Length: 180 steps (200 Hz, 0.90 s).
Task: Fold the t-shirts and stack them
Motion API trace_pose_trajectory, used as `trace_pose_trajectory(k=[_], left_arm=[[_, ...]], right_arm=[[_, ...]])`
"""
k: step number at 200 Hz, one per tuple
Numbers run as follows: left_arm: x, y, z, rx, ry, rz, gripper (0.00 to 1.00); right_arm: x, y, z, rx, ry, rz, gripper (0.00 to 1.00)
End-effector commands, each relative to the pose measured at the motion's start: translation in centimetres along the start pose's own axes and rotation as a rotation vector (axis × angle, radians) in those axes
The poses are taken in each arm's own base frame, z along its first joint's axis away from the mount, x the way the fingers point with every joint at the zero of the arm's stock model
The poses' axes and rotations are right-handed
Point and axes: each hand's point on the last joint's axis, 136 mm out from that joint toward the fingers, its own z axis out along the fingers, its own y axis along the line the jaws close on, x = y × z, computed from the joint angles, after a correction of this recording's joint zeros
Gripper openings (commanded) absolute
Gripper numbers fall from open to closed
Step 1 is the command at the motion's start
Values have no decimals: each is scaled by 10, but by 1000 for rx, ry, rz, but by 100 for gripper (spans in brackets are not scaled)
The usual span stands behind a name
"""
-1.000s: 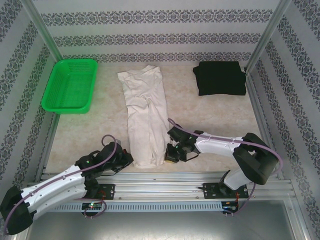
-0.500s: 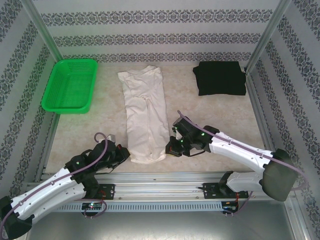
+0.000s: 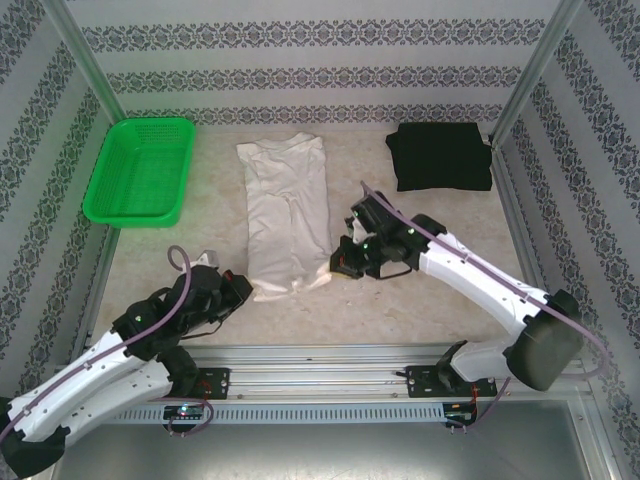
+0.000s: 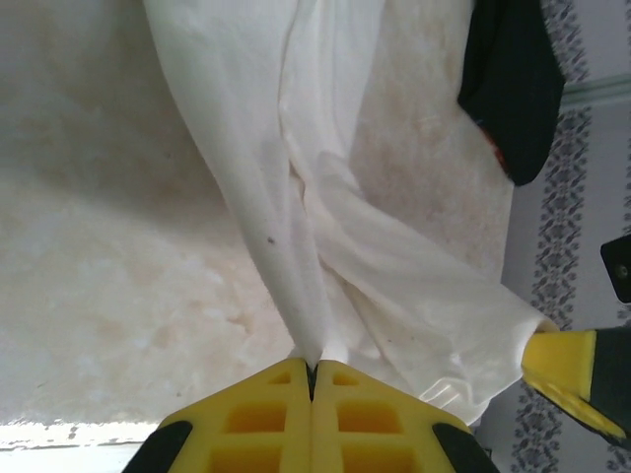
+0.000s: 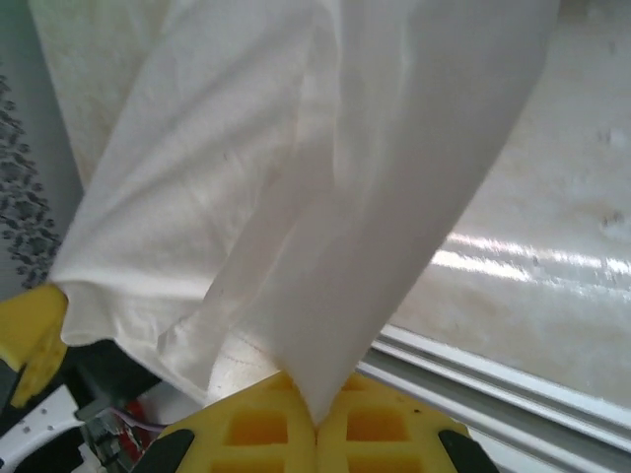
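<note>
Here, both fingers (image 4: 246, 424) clamp the white t-shirt (image 3: 288, 200) hem.

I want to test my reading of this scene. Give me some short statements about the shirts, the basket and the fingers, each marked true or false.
1. The left fingers are shut on the white shirt. True.
2. The black shirt lies inside the green basket. False: it lies folded on the table, at the far right, apart from the basket.
3. The right fingers are open and hold nothing. False: they are shut on the white shirt.
4. The white shirt lies between the green basket and the black shirt. True.
</note>
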Motion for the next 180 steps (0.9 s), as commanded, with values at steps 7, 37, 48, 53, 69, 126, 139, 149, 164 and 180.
trace_pose_trajectory(k=[7, 37, 48, 53, 69, 126, 139, 149, 164, 180], left_arm=[[-23, -4, -5, -40, -71, 5, 0], [-48, -14, 6, -37, -94, -20, 0], [-61, -16, 11, -34, -102, -38, 0], [-67, -16, 14, -34, -109, -44, 0], [-85, -24, 19, -16, -114, -56, 0], [-129, -36, 63, -1, -93, -64, 0], [-140, -33, 71, -5, -92, -72, 0], [-149, -31, 77, -8, -91, -74, 0], [-161, -29, 88, -3, -83, -78, 0], [-172, -30, 101, 10, -78, -81, 0]], right_arm=[[-18, 13, -7, -12, 22, -55, 0], [-46, 24, -6, -16, 13, -73, 0], [-55, 26, -4, -20, 12, -71, 0], [-59, 28, -4, -24, 9, -74, 0], [-72, 30, 2, -24, 12, -77, 0], [-123, 28, 22, -21, -2, -58, 0], [-134, 27, 26, -20, -1, -53, 0], [-142, 25, 29, -19, -2, -51, 0], [-155, 22, 34, -19, -4, -40, 0], [-167, 17, 40, -21, -5, -28, 0]])
